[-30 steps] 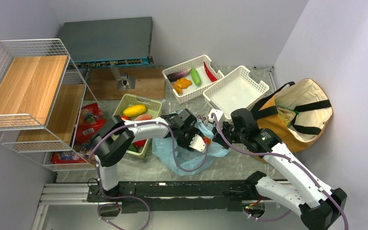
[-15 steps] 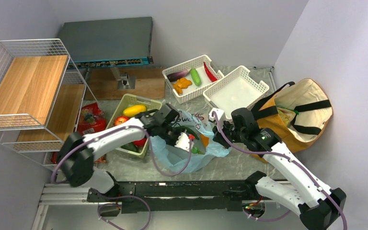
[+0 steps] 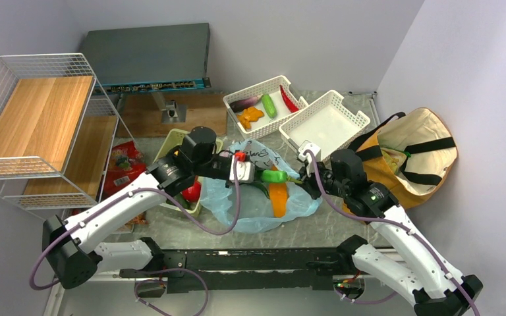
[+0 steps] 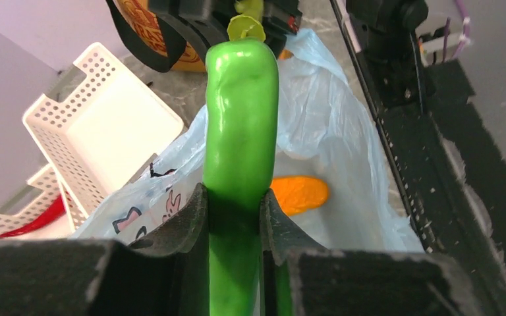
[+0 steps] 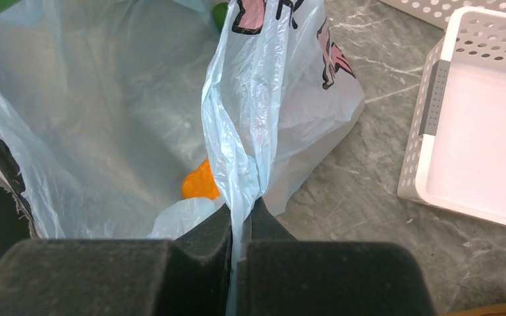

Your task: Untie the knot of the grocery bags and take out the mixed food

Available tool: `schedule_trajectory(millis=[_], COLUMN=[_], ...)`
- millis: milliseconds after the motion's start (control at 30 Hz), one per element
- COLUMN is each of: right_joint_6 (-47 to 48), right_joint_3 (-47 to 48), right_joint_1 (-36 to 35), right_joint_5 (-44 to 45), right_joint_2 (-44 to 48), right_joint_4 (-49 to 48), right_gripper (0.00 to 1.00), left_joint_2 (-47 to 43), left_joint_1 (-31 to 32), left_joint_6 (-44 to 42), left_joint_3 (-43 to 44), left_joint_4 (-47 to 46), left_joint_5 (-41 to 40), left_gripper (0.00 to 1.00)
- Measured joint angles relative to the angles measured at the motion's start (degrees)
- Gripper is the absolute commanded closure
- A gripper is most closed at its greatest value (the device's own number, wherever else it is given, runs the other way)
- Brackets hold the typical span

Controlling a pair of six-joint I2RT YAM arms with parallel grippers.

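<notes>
The left gripper (image 4: pixel 234 201) is squeezed tight on the green pepper (image 4: pixel 240 125). The pepper sits right between the two black fingers. It sticks out a long way past their tips, with its little stem at the far end. In the top view the pepper is held up over the blue bag (image 3: pixel 250 207). It points toward the right gripper (image 3: pixel 305 178), and its stem end is just beside that gripper. The orange carrot (image 3: pixel 278 197) lies down inside the blue bag, under the pepper and not touching it. The right gripper is pinched tight on a thin fold of the blue bag's edge. The crinkly plastic comes up out from between its fingers. The carrot shows through the plastic near those fingers. The bag lies on the grey table (image 5: pixel 369 191). A white basket (image 5: pixel 474 151) sits on the table near the bag, off to the right. The brown tote (image 3: pixel 408 155) sits behind the right arm with its mouth wide, well apart from both grippers.
</notes>
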State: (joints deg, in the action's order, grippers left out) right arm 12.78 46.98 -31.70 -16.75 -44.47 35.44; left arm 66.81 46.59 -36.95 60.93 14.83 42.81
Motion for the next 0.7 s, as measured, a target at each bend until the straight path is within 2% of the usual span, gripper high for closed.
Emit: schedule_trajectory(millis=[133,233,367,567,667,700], right_joint_6=[0.0,-1.4,-5.2,-1.8,-1.1,-0.8], right_joint_3=[0.0,0.0,0.2,-2.1,-2.6,-2.6], right_joint_1=[0.2,0.6,2.4,0.0,0.1,0.2], right_joint_5=[0.1,0.6,4.9,3.6,3.8,3.8], right_joint_2=[0.0,0.6,3.4,2.5,1.8,1.9], right_joint_4=[-0.2,-2.2,-7.5,-3.9,-1.9,-1.4], right_gripper=[1.00,1.00,1.00,1.00,1.00,1.00], left_joint_2=[2.5,6.6,9.6,13.6,16.5,17.2], left_joint_1=[-0.2,-0.3,-1.1,-6.0,-8.8,-9.6], left_joint_6=[12.1,25.7,39.4,48.5,51.3,51.8], left_joint_3=[2.8,11.1,19.0,29.7,32.8,33.3], left_joint_4=[-4.6,-6.4,-10.6,-29.9,-35.6,-36.5], left_joint_5=[0.0,0.0,1.8,-2.2,-2.4,-2.2], left_gripper=[1.00,1.00,1.00,1.00,1.00,0.97])
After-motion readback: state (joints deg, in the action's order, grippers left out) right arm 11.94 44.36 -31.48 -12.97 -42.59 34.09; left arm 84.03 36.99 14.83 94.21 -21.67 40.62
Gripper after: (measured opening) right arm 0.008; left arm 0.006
